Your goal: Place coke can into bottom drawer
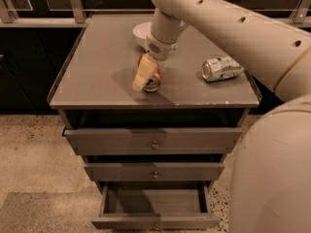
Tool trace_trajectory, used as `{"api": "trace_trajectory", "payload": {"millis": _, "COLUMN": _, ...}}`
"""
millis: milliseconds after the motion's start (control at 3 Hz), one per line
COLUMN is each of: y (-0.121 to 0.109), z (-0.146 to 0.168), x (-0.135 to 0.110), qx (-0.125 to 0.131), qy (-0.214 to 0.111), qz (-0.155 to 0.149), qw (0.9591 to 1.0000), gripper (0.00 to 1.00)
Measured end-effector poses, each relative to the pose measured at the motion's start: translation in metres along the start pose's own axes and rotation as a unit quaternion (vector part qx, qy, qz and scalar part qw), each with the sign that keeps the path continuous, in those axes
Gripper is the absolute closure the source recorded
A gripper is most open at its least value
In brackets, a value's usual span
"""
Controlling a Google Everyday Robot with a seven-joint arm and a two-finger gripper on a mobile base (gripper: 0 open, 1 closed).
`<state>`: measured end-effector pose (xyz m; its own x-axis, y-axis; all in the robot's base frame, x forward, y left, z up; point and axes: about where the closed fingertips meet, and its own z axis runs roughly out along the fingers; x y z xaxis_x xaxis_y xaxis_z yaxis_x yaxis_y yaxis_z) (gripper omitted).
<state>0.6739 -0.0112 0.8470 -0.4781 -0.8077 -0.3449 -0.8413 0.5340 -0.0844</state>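
Observation:
The coke can (153, 80), red-orange with a silver end, lies on its side on the grey cabinet top (97, 67), near the middle. My gripper (146, 80) reaches down from the arm at the top right and sits right at the can, covering its left side. The bottom drawer (155, 221) is pulled out below the other two drawers; its grey inside shows nothing in it.
A silver-and-green can (222, 68) lies on its side at the right of the cabinet top. A white bowl (142, 32) stands behind the gripper. The top drawer (153, 141) and middle drawer (154, 171) stand slightly out. My arm's bulk fills the right side of the view.

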Motion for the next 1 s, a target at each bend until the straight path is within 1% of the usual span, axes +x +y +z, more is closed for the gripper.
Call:
{"api": "trace_trajectory", "payload": {"millis": 333, "y": -0.0015, "z": 0.0157, "x": -0.0010, "qx": -0.008, "qy": 0.010, "qz": 0.013, "qw": 0.9998, "gripper": 0.00}}
{"api": "trace_trajectory", "payload": {"millis": 667, "y": -0.0016, "z": 0.0165, "x": -0.0010, "qx": -0.009, "qy": 0.011, "qz": 0.013, "qw": 0.9998, "gripper": 0.18}}
{"api": "trace_trajectory", "payload": {"millis": 1000, "y": -0.0016, "z": 0.0166, "x": -0.0010, "qx": -0.009, "qy": 0.011, "qz": 0.013, "qw": 0.9998, "gripper": 0.43}}
